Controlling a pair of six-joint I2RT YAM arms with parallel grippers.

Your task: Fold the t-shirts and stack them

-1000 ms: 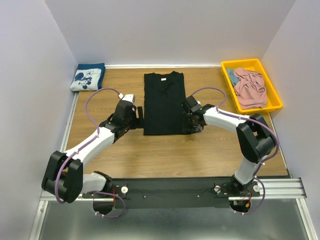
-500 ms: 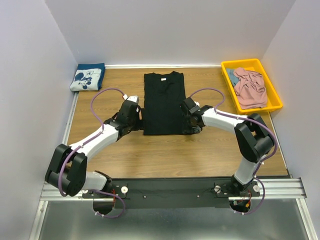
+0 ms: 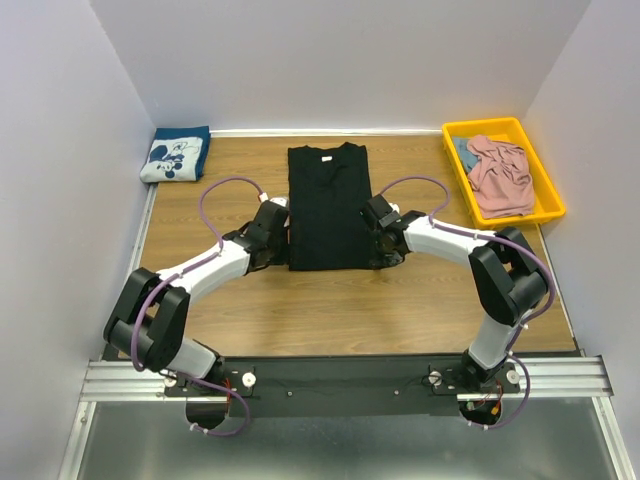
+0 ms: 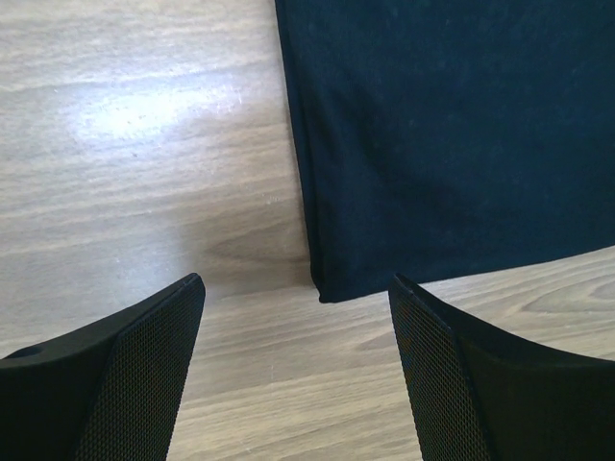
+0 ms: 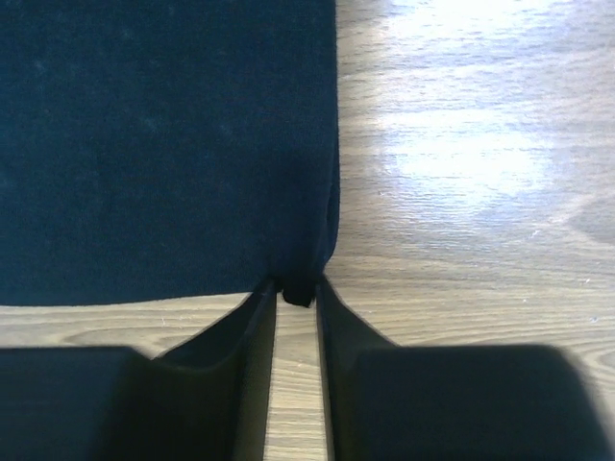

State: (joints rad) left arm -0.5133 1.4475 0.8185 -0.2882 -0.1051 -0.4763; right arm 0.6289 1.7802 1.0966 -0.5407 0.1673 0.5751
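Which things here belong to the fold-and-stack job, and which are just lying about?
Job:
black t-shirt, flat mid-table
navy mouse-print t-shirt, folded at the far left corner
pink t-shirt, crumpled in the yellow bin

Lying about:
the yellow bin itself, only a holder
bluish cloth beside the pink t-shirt, too hidden to tell what it is

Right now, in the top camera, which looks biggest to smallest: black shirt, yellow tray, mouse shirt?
1. black shirt and yellow tray: they look too alike in size to rank.
2. mouse shirt: folded up, clearly the smallest.
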